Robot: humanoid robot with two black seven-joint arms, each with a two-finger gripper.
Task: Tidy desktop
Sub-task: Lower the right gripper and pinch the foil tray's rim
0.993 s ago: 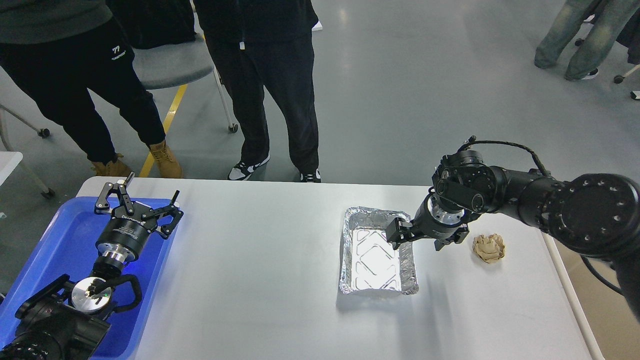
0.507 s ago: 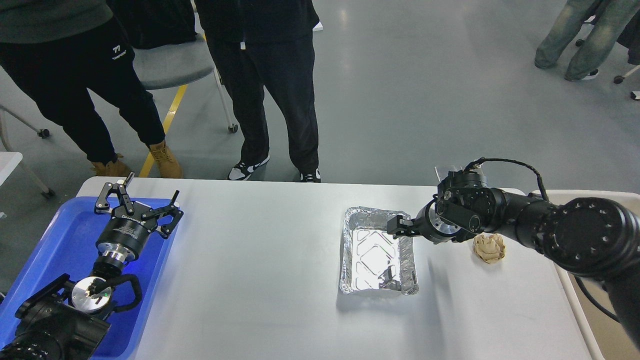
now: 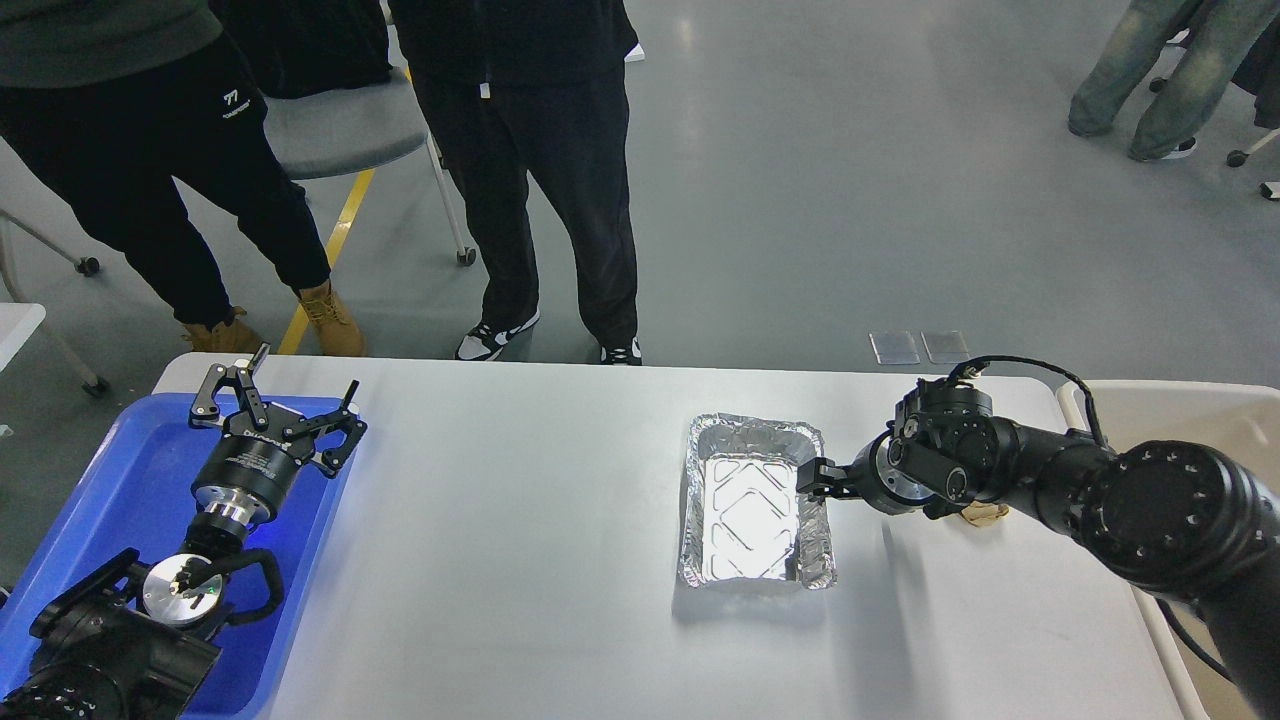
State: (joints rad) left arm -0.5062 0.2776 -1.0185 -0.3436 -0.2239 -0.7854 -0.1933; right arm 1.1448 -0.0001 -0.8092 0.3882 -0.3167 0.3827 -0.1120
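Judging from how things lay, you were only partway through tidying: the wide, matte light-grey rectangular tabletop (image 3: 520,560) still carried a crinkled silver foil baking tray (image 3: 757,502) right of centre and a small crumpled beige paper wad (image 3: 985,514), mostly hidden behind your right arm. The foil tray was empty and stood flat. Your right claw (image 3: 815,478) sat at the tray's right rim, apparently touching it, but you could not tell how far its fingers were parted or whether they had the rim. Your left claw (image 3: 275,405) hung spread wide, holding nothing, over the far end of the blue plastic tray (image 3: 110,500), which showed nothing inside. A beige rectangular bin (image 3: 1180,410) waited off the tabletop's right edge, its contents unseen.
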